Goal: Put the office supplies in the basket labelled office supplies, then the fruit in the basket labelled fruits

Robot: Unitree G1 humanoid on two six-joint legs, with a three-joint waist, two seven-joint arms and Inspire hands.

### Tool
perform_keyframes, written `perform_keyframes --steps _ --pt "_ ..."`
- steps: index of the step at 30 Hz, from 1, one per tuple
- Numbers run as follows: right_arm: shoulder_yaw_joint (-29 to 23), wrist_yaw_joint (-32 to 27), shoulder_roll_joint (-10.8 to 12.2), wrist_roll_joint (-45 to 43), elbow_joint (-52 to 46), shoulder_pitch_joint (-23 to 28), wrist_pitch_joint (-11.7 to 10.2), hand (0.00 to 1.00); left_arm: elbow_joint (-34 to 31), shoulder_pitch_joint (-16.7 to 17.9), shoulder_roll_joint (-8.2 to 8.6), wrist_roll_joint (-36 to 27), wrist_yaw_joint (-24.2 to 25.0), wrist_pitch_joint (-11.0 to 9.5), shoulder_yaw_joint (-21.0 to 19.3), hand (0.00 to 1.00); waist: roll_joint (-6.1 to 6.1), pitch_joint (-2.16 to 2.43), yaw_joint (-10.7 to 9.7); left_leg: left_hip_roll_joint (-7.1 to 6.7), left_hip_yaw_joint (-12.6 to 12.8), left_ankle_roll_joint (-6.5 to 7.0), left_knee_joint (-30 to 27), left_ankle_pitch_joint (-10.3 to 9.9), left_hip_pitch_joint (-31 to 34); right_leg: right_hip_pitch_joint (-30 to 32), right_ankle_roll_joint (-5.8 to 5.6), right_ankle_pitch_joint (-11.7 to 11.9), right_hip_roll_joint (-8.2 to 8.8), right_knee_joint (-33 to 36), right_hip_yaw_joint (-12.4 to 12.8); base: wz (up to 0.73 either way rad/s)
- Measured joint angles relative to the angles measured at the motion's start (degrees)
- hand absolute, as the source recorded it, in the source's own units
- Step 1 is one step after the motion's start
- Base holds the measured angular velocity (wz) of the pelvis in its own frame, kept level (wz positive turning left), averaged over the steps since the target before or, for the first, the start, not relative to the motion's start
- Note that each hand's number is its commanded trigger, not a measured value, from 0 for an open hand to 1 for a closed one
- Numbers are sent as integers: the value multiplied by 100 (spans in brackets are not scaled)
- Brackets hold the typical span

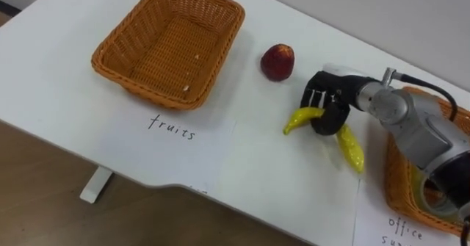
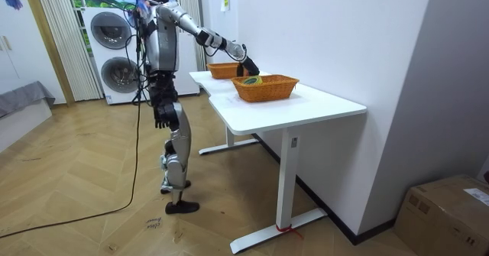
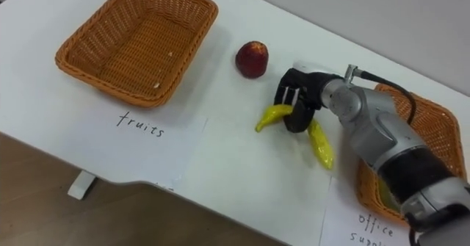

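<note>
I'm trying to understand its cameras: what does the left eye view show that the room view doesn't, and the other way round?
Left eye view: an apple, a banana with the right hand closed round it, and a handwritten fruits label. Room view: the whole robot standing at the table's long side, left hand hanging by its side, two washing machines, a cardboard box. Both: the white table, the fruit basket, the office basket, the right hand reaching out.

The white table [image 2: 321,107] before me stands on white metal legs against a plain white wall [image 2: 344,27]. The floor [image 2: 84,179] is light wood laid in herringbone. Behind me two washing machines [image 2: 111,30] are stacked, with pale curtains [image 2: 53,42] beside them. A cardboard box [image 2: 449,210] sits on the floor by a grey wall [image 2: 451,72] at the room view's right.
</note>
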State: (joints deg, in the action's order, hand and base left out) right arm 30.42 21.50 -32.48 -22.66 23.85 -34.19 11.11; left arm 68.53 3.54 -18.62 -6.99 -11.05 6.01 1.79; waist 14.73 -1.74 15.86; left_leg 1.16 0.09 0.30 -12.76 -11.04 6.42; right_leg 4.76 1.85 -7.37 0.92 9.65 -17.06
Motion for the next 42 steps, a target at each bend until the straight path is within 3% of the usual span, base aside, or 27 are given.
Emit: perform_keyframes --steps 5,9,13,19,29,42 --pt "-226 54 0 -1 -313 -2 -6 100 -168 108 63 -8 54 28 -186 0 -186 58 -156 16 15 1 -10 3 -19 -28 0 0 45 1 -23 2" --pt "-552 30 -4 -3 -597 -4 27 100 -170 162 133 -12 54 28 -382 0 -201 79 -229 14 71 0 5 5 -102 -71 0 0 39 14 -7 -6" --pt "-705 21 -5 -7 -747 -4 25 100 -213 157 191 39 62 25 -391 0 -133 136 -291 13 122 -1 10 5 -164 -112 0 0 29 15 73 -6" --pt "-776 18 -3 -11 -1020 -3 108 100 -243 277 225 32 54 15 -636 0 -139 132 -308 11 143 -3 164 7 -411 -313 0 0 20 13 113 -5" --pt "-924 -16 -1 40 -1962 -2 234 100 -202 421 403 -30 45 49 -610 0 -144 128 -306 11 134 -2 229 7 -677 -535 -2 -1 6 8 131 0" --pt "-924 -4 21 -31 -2428 -28 299 100 -349 611 396 94 50 133 -677 0 -129 139 -248 12 97 -2 272 6 -694 -565 -4 -3 -7 5 67 0"
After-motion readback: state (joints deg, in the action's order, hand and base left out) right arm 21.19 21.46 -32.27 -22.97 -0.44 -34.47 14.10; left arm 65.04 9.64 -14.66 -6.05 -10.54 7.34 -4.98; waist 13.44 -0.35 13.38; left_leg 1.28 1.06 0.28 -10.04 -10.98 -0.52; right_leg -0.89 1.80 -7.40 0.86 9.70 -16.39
